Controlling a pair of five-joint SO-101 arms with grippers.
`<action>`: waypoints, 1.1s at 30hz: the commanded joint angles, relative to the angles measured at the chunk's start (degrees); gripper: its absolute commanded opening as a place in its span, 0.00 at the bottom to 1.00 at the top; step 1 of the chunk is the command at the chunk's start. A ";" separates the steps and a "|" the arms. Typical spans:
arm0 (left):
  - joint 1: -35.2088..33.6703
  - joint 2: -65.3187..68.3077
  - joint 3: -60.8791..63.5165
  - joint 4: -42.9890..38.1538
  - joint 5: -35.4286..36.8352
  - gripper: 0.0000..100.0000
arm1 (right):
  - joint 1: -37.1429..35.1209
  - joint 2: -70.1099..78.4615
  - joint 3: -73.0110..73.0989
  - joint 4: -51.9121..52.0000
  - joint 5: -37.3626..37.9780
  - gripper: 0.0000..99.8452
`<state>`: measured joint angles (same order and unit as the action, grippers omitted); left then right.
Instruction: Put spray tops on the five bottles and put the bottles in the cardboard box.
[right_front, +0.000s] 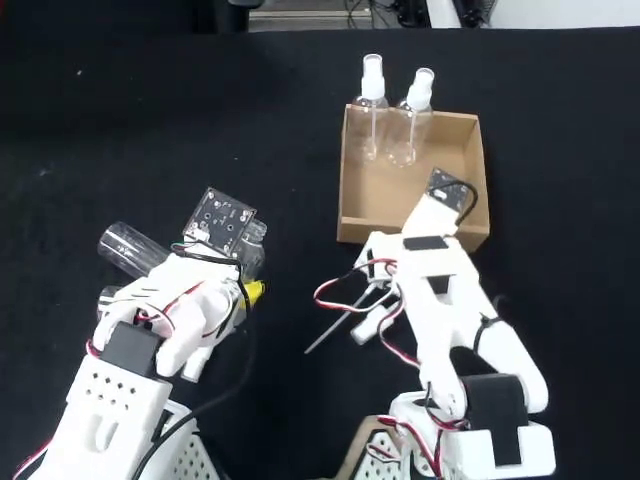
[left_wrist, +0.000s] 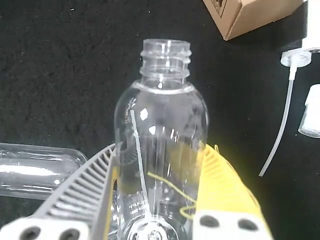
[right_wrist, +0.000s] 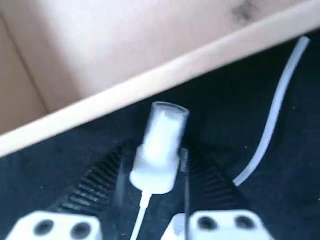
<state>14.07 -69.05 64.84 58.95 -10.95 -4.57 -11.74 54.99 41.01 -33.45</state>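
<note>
A bare bottle (right_front: 132, 250) lies on the black tabletop (right_front: 80, 120) at 9 o'clock of the left hand (left_wrist: 160, 155), which is clamped around an open-necked bottle (left_wrist: 162, 110). The right hand (right_wrist: 159, 150) pinches a spray top (right_wrist: 161, 132) just short of the cardboard box (right_front: 365, 228), which sits at its 12 o'clock. Two capped bottles (right_front: 372, 115) stand in the box's 11 o'clock corner.

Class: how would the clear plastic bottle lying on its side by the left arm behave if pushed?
The clear plastic bottle is round-walled and lying down, so it would probably roll. It looks empty, so it is likely light and easily knocked away. Its smooth sides may prove slippery to grasp.
</note>
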 joint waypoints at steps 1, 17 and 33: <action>0.04 -1.14 -0.04 -1.32 0.53 0.03 | 0.62 -1.54 -2.24 0.97 5.10 0.02; 0.04 -1.14 -0.04 -1.41 0.53 0.03 | 0.62 -31.08 -2.59 12.48 7.47 0.01; 4.09 -1.23 9.45 -26.90 0.53 0.03 | -1.67 -42.59 -32.92 20.31 12.40 0.01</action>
<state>17.05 -69.05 71.78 44.26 -10.95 -4.84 -52.44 30.55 61.05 -21.67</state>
